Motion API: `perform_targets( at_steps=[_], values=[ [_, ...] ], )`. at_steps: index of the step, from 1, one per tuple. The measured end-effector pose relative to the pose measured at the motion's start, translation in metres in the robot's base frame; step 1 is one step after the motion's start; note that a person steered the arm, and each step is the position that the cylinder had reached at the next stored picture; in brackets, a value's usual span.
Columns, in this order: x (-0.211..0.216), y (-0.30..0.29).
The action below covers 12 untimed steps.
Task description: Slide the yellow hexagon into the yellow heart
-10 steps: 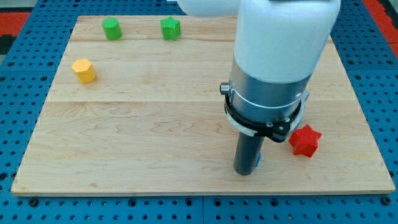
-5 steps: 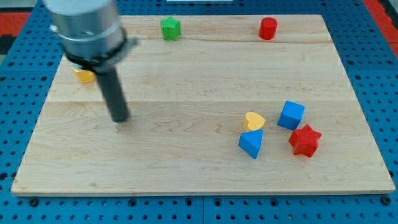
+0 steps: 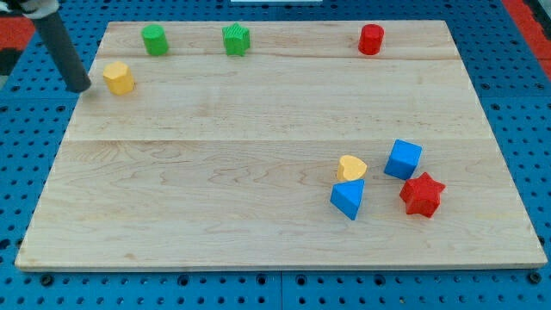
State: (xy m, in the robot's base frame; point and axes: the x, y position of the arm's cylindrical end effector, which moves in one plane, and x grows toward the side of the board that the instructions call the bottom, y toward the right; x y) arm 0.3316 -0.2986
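The yellow hexagon [image 3: 119, 77] sits near the board's upper left. My tip [image 3: 81, 87] rests just to the view's left of it, at the board's left edge, a small gap apart. The yellow heart [image 3: 350, 167] lies at the lower right, touching the top of a blue triangular block [image 3: 348, 199].
A blue cube [image 3: 403, 159] and a red star [image 3: 421, 195] lie right of the heart. A green cylinder [image 3: 155, 39], a green block [image 3: 235, 39] and a red cylinder [image 3: 371, 39] line the top of the wooden board [image 3: 215, 155].
My tip has swept from the lower right across to the board's left, then up to the left of the yellow hexagon. The hexagon now sits a little higher than before.
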Motion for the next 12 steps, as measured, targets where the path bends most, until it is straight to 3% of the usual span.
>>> perform_targets(
  at_steps=[1, 2, 3, 4, 6, 7, 9, 10, 12],
  values=[
    [-0.02, 0.045],
    [-0.019, 0.124],
    [-0.002, 0.159],
    [-0.001, 0.109],
    [0.048, 0.195],
    [0.078, 0.199],
    [0.093, 0.277],
    [0.103, 0.293],
    [0.11, 0.229]
  ],
)
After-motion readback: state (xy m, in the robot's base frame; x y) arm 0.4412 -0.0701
